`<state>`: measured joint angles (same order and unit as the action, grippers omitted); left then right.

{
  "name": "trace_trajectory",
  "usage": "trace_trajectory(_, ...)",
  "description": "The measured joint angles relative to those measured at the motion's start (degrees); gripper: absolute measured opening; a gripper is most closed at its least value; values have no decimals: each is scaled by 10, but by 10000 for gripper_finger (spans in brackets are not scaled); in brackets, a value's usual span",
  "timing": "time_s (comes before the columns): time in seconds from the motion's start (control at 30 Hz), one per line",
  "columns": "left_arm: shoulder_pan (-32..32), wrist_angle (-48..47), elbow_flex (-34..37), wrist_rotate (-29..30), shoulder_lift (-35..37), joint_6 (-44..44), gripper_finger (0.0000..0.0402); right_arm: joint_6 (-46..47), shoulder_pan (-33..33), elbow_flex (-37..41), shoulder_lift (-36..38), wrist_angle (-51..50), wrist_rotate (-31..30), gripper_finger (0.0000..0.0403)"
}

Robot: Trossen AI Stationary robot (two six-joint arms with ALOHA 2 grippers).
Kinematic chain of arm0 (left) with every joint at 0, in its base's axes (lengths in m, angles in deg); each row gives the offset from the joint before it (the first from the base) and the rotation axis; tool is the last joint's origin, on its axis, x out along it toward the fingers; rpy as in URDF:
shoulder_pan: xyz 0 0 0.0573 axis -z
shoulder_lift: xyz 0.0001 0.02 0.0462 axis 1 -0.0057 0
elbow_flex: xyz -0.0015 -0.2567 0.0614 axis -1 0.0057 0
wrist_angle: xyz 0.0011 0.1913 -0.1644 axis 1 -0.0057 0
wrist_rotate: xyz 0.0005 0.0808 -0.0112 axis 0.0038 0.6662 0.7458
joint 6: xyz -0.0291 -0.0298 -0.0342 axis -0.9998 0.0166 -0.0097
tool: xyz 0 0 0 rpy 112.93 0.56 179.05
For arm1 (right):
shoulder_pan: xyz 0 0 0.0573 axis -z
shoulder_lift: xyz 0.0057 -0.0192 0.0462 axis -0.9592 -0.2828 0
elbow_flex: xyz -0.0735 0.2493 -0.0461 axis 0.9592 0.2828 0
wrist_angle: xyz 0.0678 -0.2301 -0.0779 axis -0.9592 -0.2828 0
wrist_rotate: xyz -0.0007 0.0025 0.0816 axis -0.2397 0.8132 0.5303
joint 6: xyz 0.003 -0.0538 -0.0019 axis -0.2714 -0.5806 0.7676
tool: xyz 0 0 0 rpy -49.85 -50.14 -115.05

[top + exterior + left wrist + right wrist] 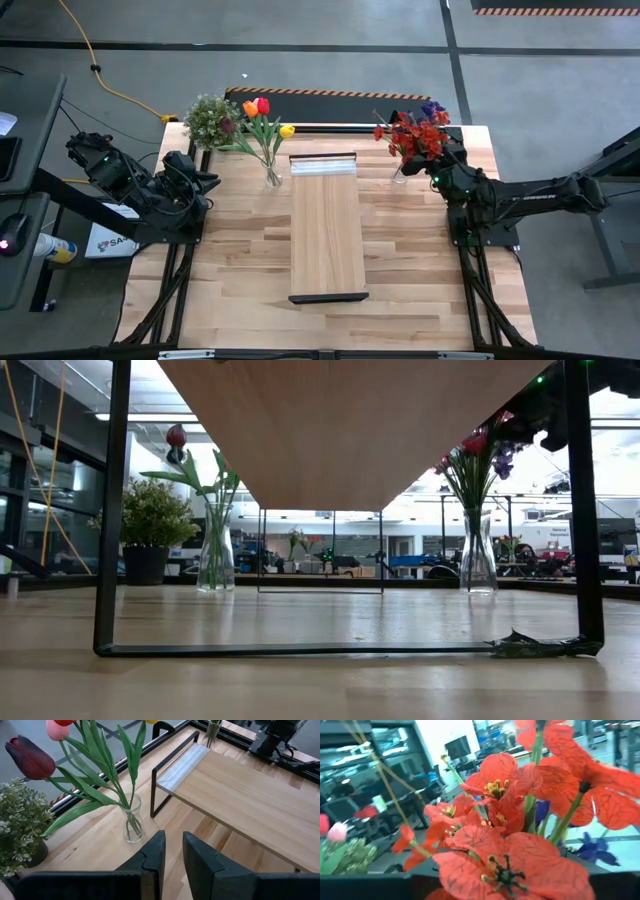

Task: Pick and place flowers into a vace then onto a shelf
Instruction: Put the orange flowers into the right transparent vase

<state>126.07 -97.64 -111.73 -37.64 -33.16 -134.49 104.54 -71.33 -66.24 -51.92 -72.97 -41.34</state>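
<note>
Overhead, the left claw [205,182] sits at the table's [240,280] left edge, near the bushy potted plant [210,120] and apart from the glass vase [273,177] of tulips [262,112]. Its own wrist view shows the two dark fingers [152,860] standing a narrow gap apart with nothing between them, aimed toward that vase [132,822], which stands on the table just beside the shelf's [250,800] dark end frame.

Across the table, the right claw [437,172] is up against the red blossom sprays [415,135] in the second glass vase [400,175], at the back right. That arm's wrist view is filled with red petals [510,850] and green stems at very close range; the fingers are hidden, but they are apart, not together or clamped on a stem.

Between the two vases lies the shelf [327,235], a long pale board with dark ends, running front to back down the middle of the table, with nothing on it. From table height, both vases [215,550] [478,550] stand upright on the table behind the shelf's dark frame [110,510].
</note>
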Motion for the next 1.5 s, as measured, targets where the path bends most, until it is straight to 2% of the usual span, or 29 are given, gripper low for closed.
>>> trace_trajectory(0.17, 0, 0, 0, 0, 0, 0, 101, 10, 0, 0, -1, -36, 54, 185)
trace_trajectory(0.43, 0, 0, 0, 0, 0, 0, 101, 70, 0, 0, -1, -114, 92, 182)
trace_trajectory(0.77, 0, 0, 0, 0, 0, 0, 101, 36, 0, 0, 6, -152, 149, 197)
trace_trajectory(0.97, 0, 0, 0, 0, 0, 0, 101, 35, 0, 0, 39, -179, 152, 198)
trace_trajectory(1.3, 0, 0, 0, 0, 0, 0, 101, 40, 0, 0, 94, -236, 218, 212)
trace_trajectory(1.5, 0, 0, 0, 1, 0, 0, 101, 35, 0, 0, 114, -255, 224, 222)
